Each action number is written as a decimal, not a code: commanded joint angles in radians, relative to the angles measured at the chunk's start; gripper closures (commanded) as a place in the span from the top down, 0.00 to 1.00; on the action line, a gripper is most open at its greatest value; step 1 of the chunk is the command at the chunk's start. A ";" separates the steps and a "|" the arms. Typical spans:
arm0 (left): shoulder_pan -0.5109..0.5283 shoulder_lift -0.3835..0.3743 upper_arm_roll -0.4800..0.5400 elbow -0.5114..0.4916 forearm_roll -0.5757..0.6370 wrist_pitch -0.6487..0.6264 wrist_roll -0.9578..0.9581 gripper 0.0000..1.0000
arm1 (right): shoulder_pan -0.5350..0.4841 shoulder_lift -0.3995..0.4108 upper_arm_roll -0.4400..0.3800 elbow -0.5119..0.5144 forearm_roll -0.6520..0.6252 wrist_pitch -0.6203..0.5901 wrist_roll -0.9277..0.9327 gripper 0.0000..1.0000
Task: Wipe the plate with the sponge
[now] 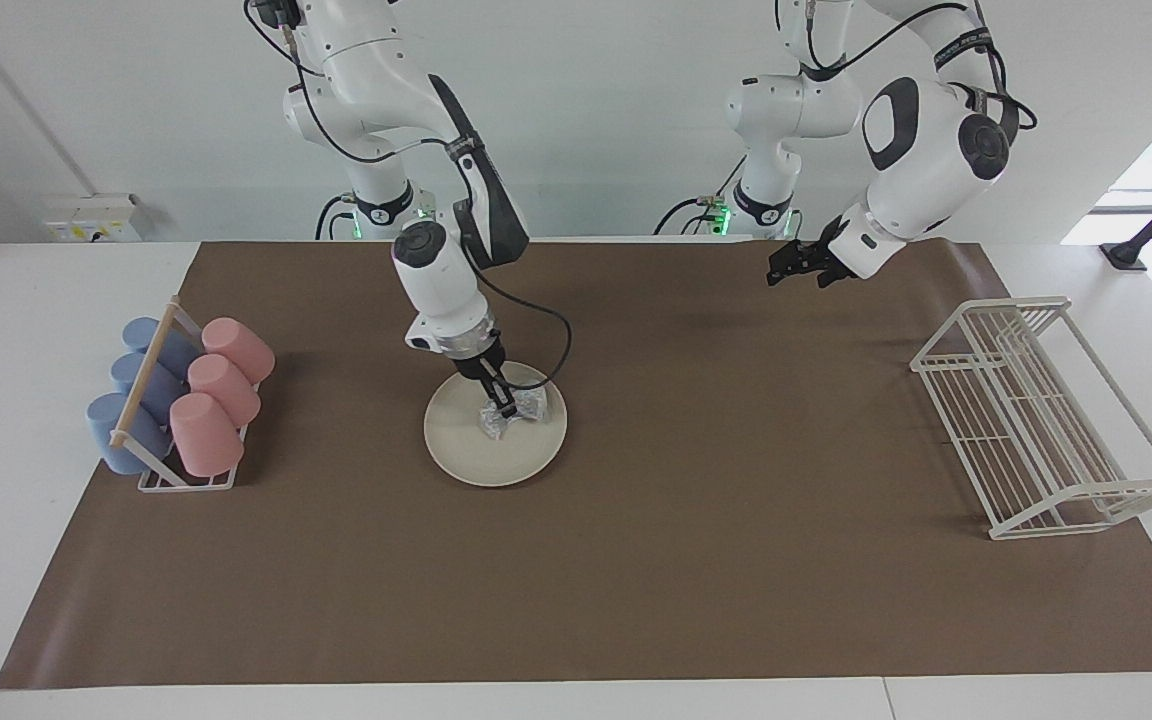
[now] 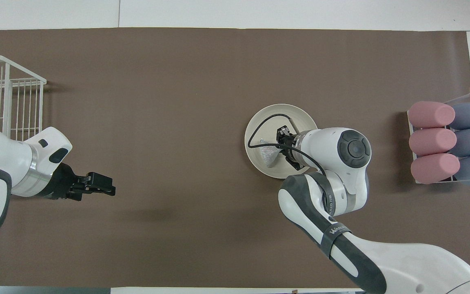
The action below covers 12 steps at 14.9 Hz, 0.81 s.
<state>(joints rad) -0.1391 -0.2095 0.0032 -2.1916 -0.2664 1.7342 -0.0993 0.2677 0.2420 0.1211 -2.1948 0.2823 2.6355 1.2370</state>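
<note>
The cream-white plate (image 1: pixel 471 450) lies on the brown mat, toward the right arm's end of the table; it also shows in the overhead view (image 2: pixel 261 122). The silvery sponge (image 1: pixel 528 406) rests on the part of the plate nearer to the robots and shows in the overhead view (image 2: pixel 268 154). My right gripper (image 1: pixel 503 408) points down onto the plate and is shut on the sponge; in the overhead view (image 2: pixel 278 149) its wrist hides part of the plate. My left gripper (image 1: pixel 798 270) waits open and empty in the air over bare mat (image 2: pixel 103 188).
A rack (image 1: pixel 136 390) of pink cups (image 1: pixel 216 385) and blue cups lying on their sides stands at the right arm's end of the table. A white wire dish rack (image 1: pixel 1036 420) stands at the left arm's end. The brown mat (image 1: pixel 696 560) covers the table.
</note>
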 commanded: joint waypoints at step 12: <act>-0.017 -0.007 -0.006 0.047 0.021 0.061 -0.056 1.00 | 0.074 0.016 0.006 -0.037 0.006 0.020 0.182 0.00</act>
<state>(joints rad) -0.1514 -0.2096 -0.0067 -2.1510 -0.2663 1.7881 -0.1384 0.3506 0.2405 0.1224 -2.2000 0.2823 2.6366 1.4130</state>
